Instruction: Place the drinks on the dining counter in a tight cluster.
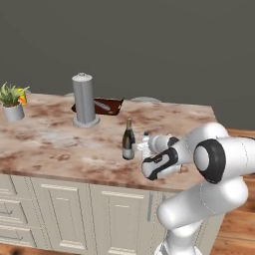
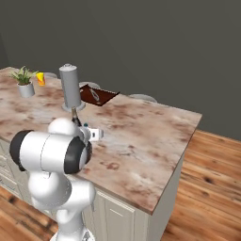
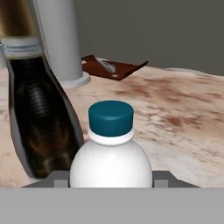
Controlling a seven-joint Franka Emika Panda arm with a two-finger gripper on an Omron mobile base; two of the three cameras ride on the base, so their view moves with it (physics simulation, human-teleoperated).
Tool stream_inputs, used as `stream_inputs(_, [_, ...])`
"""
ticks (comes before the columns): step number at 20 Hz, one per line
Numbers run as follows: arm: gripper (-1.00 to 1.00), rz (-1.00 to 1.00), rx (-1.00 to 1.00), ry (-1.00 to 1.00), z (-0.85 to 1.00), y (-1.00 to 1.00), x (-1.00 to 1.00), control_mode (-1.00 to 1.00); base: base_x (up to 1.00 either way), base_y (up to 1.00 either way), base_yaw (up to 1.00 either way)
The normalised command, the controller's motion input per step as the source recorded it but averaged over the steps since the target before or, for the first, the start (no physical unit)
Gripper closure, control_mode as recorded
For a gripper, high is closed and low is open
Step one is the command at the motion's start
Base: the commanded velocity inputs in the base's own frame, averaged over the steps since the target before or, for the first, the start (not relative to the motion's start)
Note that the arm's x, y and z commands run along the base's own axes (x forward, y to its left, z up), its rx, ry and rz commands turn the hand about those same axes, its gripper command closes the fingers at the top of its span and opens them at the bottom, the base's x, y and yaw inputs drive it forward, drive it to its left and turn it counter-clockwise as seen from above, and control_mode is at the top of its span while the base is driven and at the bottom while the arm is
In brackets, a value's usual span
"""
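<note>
Standing between the closed claw's (image 3: pixel 111 183) jaws, the water bottle (image 3: pixel 111 153) is gripped upright over the table (image 1: pixel 60 144), the wine bottle (image 3: pixel 37 113) just beside the claw.

surface (image 1: pixel 60 144) beige marble w/ reddish-brown veins; wine bottle (image 1: pixel 128 142) dark, pale label; water bottle (image 3: pixel 111 162) whitish-clear, teal-blue cap; cylinder (image 1: pixel 83 99) grey.

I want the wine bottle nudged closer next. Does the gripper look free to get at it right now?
Probably not yet: the gripper seems shut on the water bottle, which stands between its jaws and right beside the wine bottle.
</note>
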Motion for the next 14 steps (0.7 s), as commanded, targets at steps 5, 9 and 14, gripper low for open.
stream_inputs(5, [1.0,0.02,0.0,0.0,-0.09,0.0,0.03,-1.0,0.0,0.0,0.0])
stream_inputs(9, [1.0,0.03,0.0,-0.02,-0.03,0.0,0.07,-1.0,0.0,0.0,0.0])
stream_inputs(14, [1.0,0.03,0.0,-0.01,-0.05,0.0,0.14,-1.0,0.0,0.0,0.0])
